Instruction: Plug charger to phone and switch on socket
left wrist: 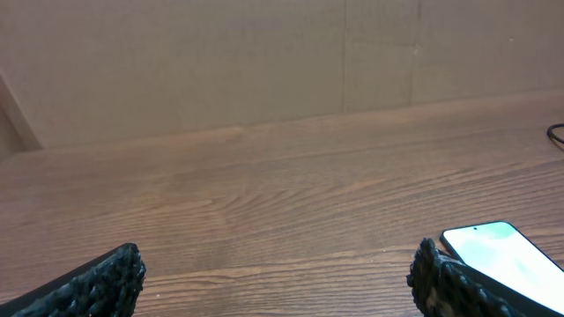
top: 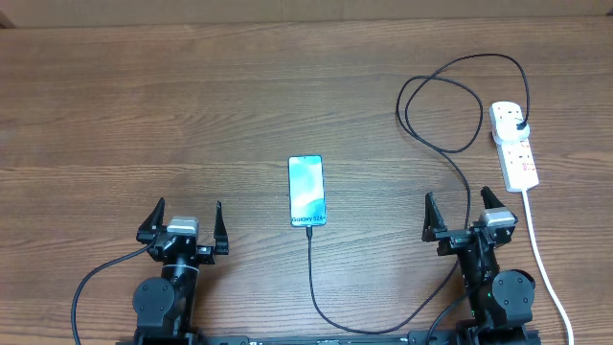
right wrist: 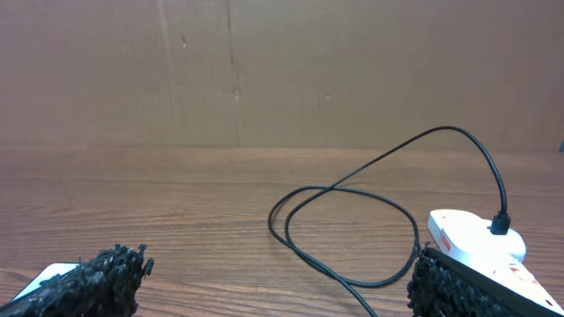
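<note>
The phone (top: 306,191) lies flat at the table's middle, screen lit, its "Galaxy S24" end toward me. The black charger cable (top: 441,103) loops at the back right; its plug (top: 520,126) sits in the white socket strip (top: 513,144), and its connector tip (top: 309,229) is in the phone's near end. The cable (right wrist: 352,220) and the strip (right wrist: 476,242) show in the right wrist view, the phone's corner (left wrist: 507,255) in the left wrist view. My left gripper (top: 182,227) (left wrist: 278,282) and right gripper (top: 463,218) (right wrist: 278,282) are open and empty near the front edge.
The strip's white cord (top: 548,268) runs down the right side past my right arm. The charger cable runs along the front edge (top: 364,331) between the arms. A brown cardboard wall (right wrist: 282,70) stands behind the table.
</note>
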